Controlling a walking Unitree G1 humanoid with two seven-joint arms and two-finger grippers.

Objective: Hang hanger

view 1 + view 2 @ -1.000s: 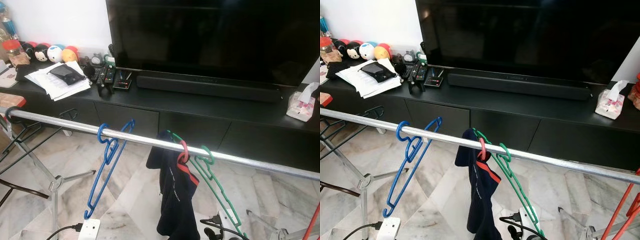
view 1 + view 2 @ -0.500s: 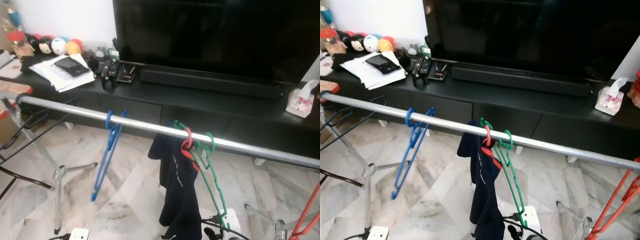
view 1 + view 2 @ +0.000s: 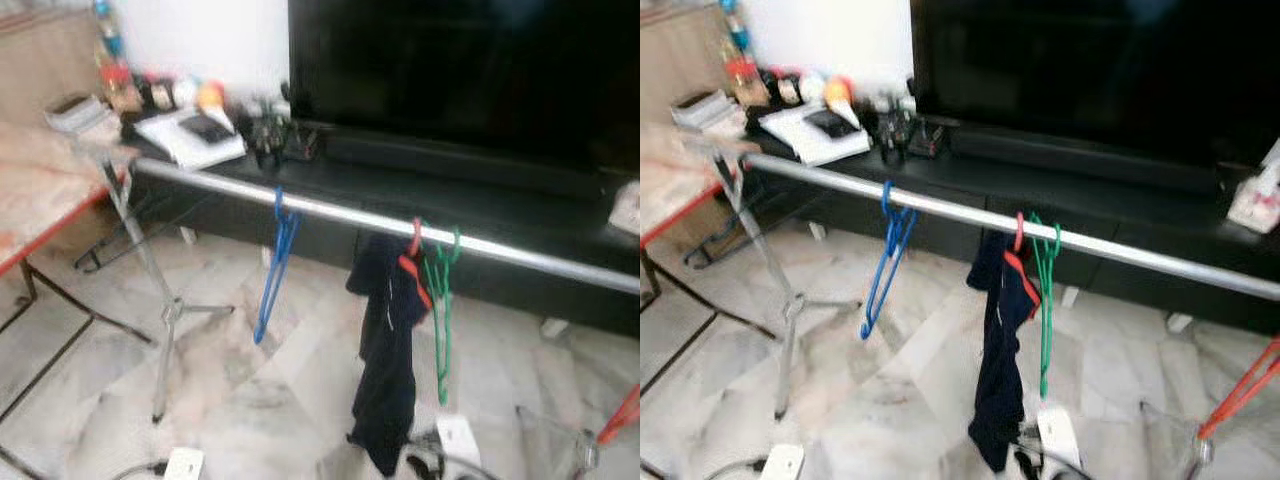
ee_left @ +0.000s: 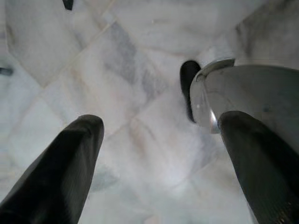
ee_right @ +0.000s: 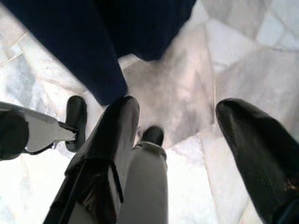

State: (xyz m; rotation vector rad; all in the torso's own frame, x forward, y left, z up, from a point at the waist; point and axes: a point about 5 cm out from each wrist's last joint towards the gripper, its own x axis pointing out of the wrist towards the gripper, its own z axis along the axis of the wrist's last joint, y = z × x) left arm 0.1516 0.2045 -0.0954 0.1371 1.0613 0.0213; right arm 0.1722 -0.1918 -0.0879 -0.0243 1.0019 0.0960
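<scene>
hangers are all up on the silver rail (image 3: 940, 207) right now: a blue hanger (image 3: 887, 260) off toward the left end, then a red hanger (image 3: 1019, 258) carrying a dark navy garment (image 3: 1000, 360), and a green hanger (image 3: 1044, 300) just beside it, pretty much touching the red one. whole head view is a bit blurry so fine detail is a wash. neither gripper is anywhere near the rail, both hang low and point down at the marble floor (image 4: 117, 84), so the hangers are well above them. left gripper (image 4: 159, 154) has its two black fingers (image 4: 60, 172) spread wide apart with nothing between them, just pale floor tiles and a silver robot leg with a dark foot past them. right gripper (image 5: 187, 149) is also spread wide and empty, and through its fingers (image 5: 107, 154) you can see the bottom hem of that navy garment hanging close ahead of it, plus more silver leg and dark feet on the floor. behind the rail there's a low black tv cabinet (image 3: 480, 200) with a big tv (image 3: 470, 70) on it, some papers (image 3: 190, 135) and small clutter at its left end. a white part of the robot's own gripper shows near the rack's tripod leg (image 3: 165, 330), and a wooden table edge (image 3: 40, 200) is off to the left.
</scene>
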